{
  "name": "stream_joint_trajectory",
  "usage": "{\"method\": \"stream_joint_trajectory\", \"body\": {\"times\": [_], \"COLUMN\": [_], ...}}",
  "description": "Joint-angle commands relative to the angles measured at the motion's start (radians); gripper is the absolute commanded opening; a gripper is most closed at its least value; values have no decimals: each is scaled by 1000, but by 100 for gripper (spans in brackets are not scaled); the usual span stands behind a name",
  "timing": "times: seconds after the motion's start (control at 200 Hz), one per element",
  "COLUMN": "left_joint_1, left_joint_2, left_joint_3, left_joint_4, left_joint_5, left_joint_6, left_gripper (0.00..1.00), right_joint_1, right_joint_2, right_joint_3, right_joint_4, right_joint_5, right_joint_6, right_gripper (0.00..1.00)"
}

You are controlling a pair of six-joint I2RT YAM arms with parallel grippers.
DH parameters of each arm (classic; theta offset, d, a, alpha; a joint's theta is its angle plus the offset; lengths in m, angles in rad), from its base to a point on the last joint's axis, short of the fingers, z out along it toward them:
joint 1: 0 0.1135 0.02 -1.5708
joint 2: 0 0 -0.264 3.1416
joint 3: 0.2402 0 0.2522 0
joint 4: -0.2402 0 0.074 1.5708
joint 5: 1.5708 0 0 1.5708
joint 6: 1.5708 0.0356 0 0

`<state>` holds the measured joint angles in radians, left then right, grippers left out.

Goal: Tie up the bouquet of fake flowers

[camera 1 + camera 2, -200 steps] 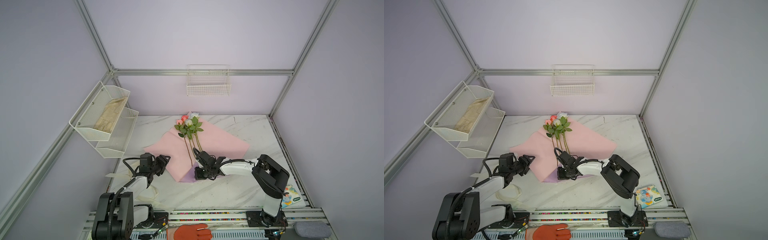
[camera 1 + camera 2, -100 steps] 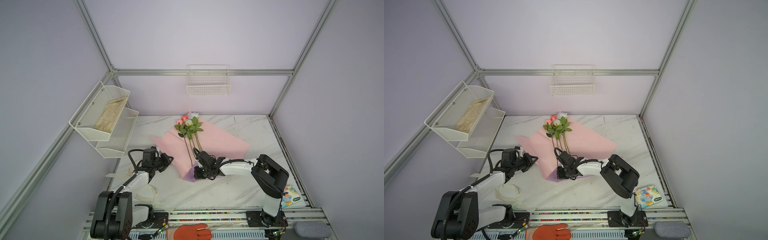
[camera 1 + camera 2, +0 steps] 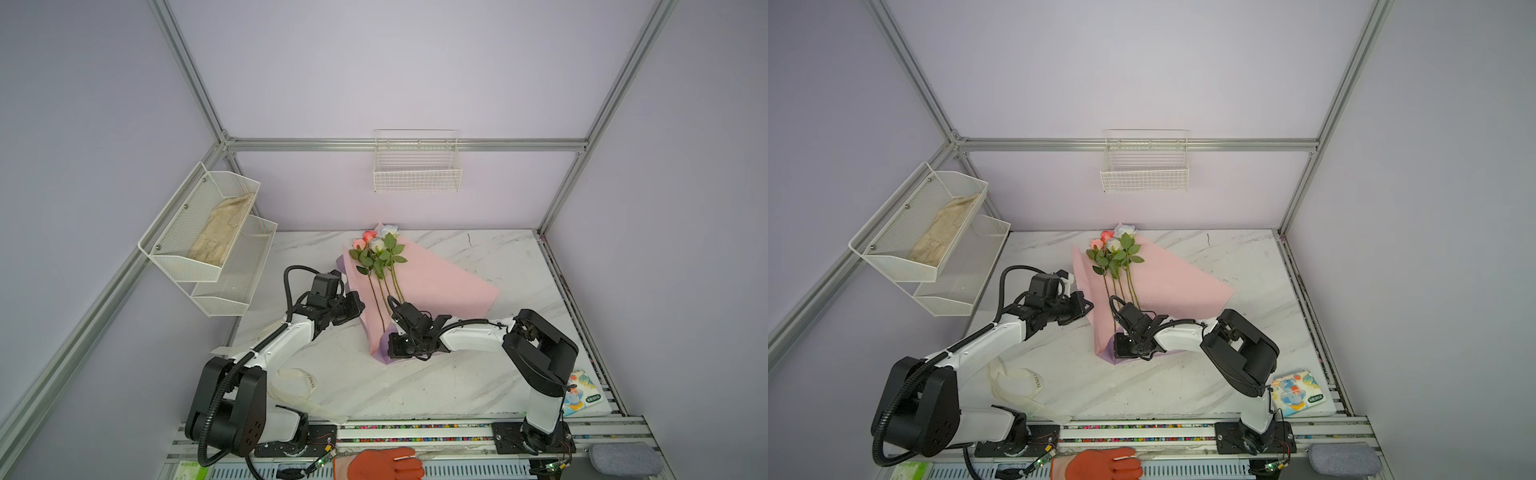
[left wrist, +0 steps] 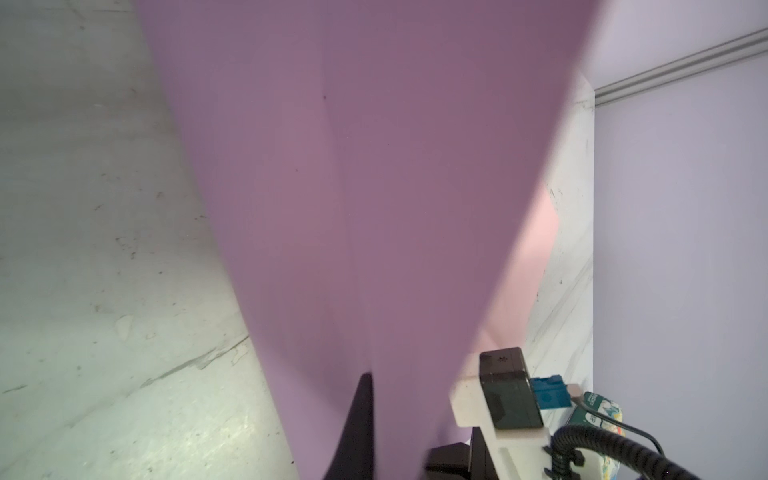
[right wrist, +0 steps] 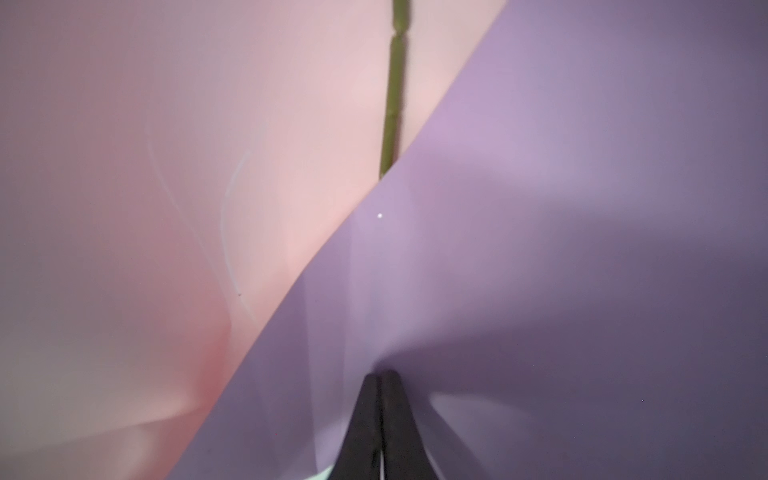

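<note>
On the marble table [image 3: 457, 374], centre frame, the bouquet [image 3: 436, 286] lies with its pink paper spread and the fake flowers [image 3: 380, 249] at its upper end. The left gripper [image 3: 356, 305] pinches the raised left edge (lilac outside) — the right gripper [image 5: 380, 376] is clamped on the lilac lower tip.

Bouquet [image 3: 440, 286] half-wrapped, pink face up, left flap raised, fake flowers [image 3: 377, 254] lying inside

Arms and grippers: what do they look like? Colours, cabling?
Both match: the left arm and right arm have white links, bulky black joint housings and black cables, corrugated on the left. The left gripper and right gripper have slim black tapered fingers.
</note>
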<state>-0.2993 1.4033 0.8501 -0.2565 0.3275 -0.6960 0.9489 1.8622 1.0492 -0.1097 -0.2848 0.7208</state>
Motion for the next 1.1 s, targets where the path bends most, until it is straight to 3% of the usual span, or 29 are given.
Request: {"method": "stream_joint_trajectory", "body": {"times": [0.0,0.36,0.52,0.715,1.09], "left_joint_1": [-41,-110,-118,-120,-133], "left_joint_2": [57,187,200,211,253], "left_joint_3": [147,258,262,264,304], "left_joint_4": [-13,-23,-24,-23,-13], "left_joint_5": [-9,-19,-26,-31,-26], "left_joint_6": [47,18,16,20,13], "left_gripper": [3,3,3,3,4], "right_joint_1": [5,4,-7,-38,-44], "right_joint_2": [14,8,-70,-193,-392], "right_joint_3": [-39,-50,-81,-143,-237], "right_joint_4": [-14,27,77,112,186], "right_joint_5": [11,-8,3,12,68], "right_joint_6": [19,30,65,100,198], "right_gripper": [8,8,9,17,48]}}
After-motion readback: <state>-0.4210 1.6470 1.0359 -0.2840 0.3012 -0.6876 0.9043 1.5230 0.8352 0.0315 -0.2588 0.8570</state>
